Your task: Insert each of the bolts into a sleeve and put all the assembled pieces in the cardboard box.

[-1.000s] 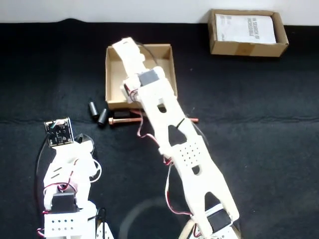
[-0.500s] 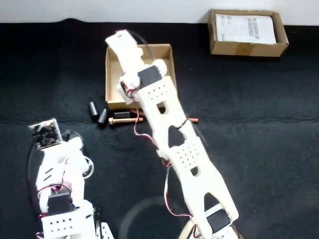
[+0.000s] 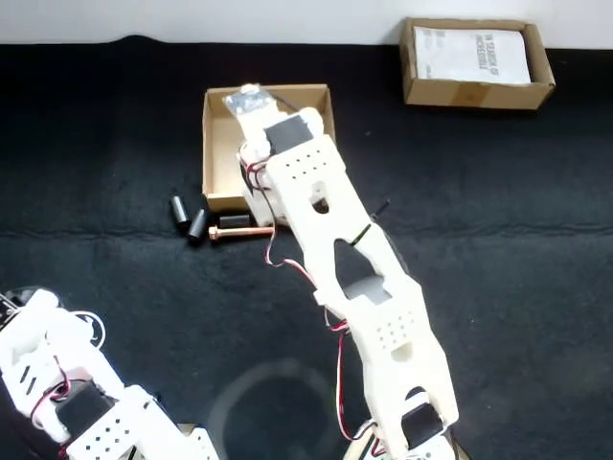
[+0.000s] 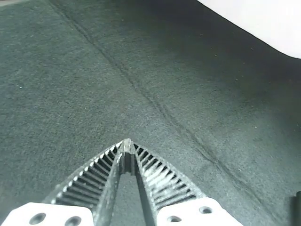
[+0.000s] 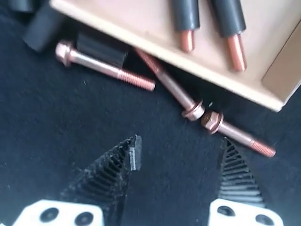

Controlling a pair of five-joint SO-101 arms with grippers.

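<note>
The right gripper (image 5: 181, 145) is hanging with its claw spread wide and gripping nothing, just on the near side of the cardboard box (image 5: 155, 44). Three loose copper bolts are lying on the black cloth (image 5: 70, 122) beneath it. The first bolt (image 5: 106, 67) is resting against a black sleeve (image 5: 101, 49) that is lying along the box's near wall. The second bolt (image 5: 169, 85) is slanting out from that wall, and the third bolt (image 5: 235, 135) is lying with its head almost touching the second's head. Inside the box two assembled pieces (image 5: 186, 14) are lying side by side, their copper thread ends sticking out of the dark sleeves. In the high view a second sleeve (image 3: 179, 209) and a third sleeve (image 3: 197, 224) are lying close together just left of the box's near-left corner. The left gripper (image 4: 128, 142) is sitting over the cloth at the near left of the table, its claw pinched closed with the tips together
</note>
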